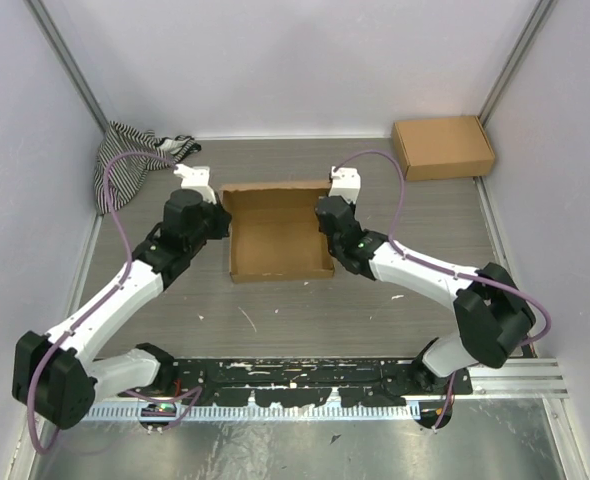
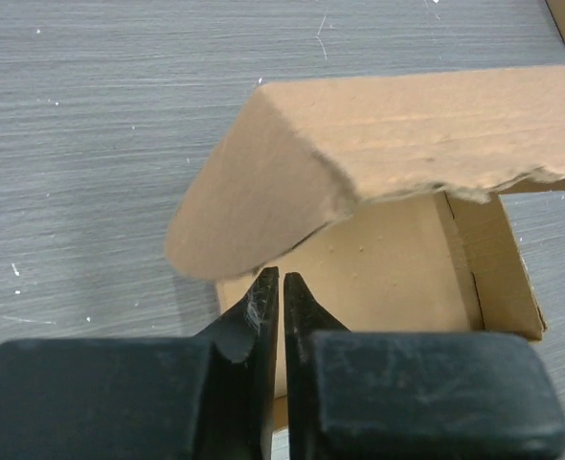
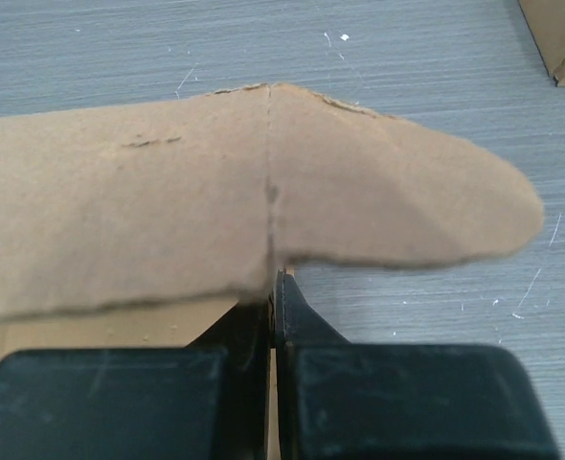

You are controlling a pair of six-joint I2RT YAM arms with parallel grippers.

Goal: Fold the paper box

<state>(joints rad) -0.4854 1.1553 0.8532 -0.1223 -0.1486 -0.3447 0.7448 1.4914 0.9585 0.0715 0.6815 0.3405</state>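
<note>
The paper box (image 1: 278,240) sits mid-table as a shallow brown tray, side walls raised and the lid panel standing at the back. My left gripper (image 1: 222,217) is at its left back corner and my right gripper (image 1: 323,214) at its right back corner. In the left wrist view the left gripper (image 2: 281,278) shows only a hairline slit, nothing in it, just under a rounded flap (image 2: 263,201). In the right wrist view the right gripper (image 3: 275,280) is shut, tips under the flap's crease (image 3: 268,192); one tip is hidden by the flap.
A ready-made brown cardboard box (image 1: 443,147) rests at the back right corner. A striped cloth (image 1: 125,155) is bunched at the back left. White walls close in three sides, and a metal rail (image 1: 305,385) carries the arm bases at the near edge.
</note>
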